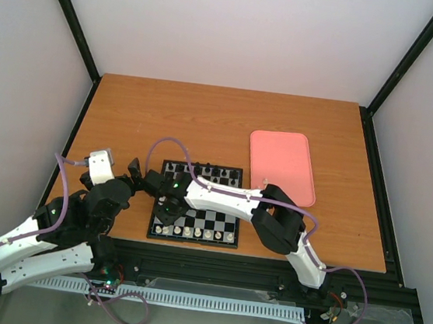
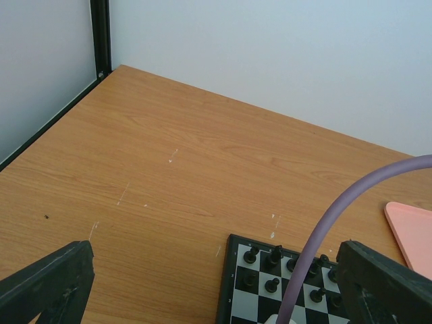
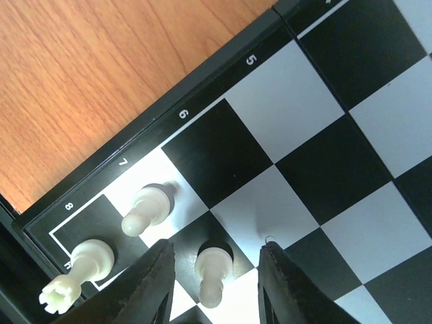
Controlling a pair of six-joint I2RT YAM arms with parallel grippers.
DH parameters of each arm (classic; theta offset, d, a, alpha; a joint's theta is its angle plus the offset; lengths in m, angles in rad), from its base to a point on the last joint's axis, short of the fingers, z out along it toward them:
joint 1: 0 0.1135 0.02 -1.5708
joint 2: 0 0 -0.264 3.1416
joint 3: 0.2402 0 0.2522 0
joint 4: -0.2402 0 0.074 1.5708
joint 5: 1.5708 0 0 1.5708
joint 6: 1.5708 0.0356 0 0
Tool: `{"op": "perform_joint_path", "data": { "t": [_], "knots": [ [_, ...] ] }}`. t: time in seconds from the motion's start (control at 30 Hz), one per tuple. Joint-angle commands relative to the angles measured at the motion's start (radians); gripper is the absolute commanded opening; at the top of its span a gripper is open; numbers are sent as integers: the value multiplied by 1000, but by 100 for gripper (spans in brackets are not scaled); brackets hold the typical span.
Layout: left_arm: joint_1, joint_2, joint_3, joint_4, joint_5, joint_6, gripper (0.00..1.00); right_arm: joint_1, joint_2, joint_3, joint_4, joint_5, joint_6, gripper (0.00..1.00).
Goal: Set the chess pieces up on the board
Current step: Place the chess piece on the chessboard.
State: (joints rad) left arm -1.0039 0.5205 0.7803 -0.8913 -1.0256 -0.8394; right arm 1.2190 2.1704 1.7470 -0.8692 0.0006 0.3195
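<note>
The board (image 1: 219, 209) lies at the table's near middle, with black figures on its far rows and cream-white chess pieces (image 1: 193, 232) along its near row. My right gripper (image 1: 166, 207) hangs low over the board's near left corner. In the right wrist view this gripper (image 3: 216, 248) is open, and a white pawn (image 3: 214, 270) stands on a black square between its fingers (image 3: 152, 283) with a gap on each side. Beside it stand another white pawn (image 3: 145, 209) and a white rook (image 3: 77, 270). My left gripper (image 1: 143, 175) is wide open and empty by the board's far left corner.
A pink tray (image 1: 281, 167) lies right of the board, touching nothing. A purple cable (image 2: 324, 229) arcs across the left wrist view over the black figures (image 2: 273, 255). Black frame posts run along the table's left and right edges.
</note>
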Motion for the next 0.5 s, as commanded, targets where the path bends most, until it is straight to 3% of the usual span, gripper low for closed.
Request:
{"op": "perform_joint_path", "data": {
  "t": [0.0, 0.2, 0.47],
  "knots": [
    [6, -11, 5, -13, -12, -7, 100, 11, -60, 16, 16, 37, -3, 42],
    [6, -6, 7, -13, -14, -7, 100, 11, -94, 12, 25, 89, -2, 44],
    [5, -5, 6, -12, -16, -9, 100, -14, -193, -38, 15, 257, 17, 62]
  ]
}}
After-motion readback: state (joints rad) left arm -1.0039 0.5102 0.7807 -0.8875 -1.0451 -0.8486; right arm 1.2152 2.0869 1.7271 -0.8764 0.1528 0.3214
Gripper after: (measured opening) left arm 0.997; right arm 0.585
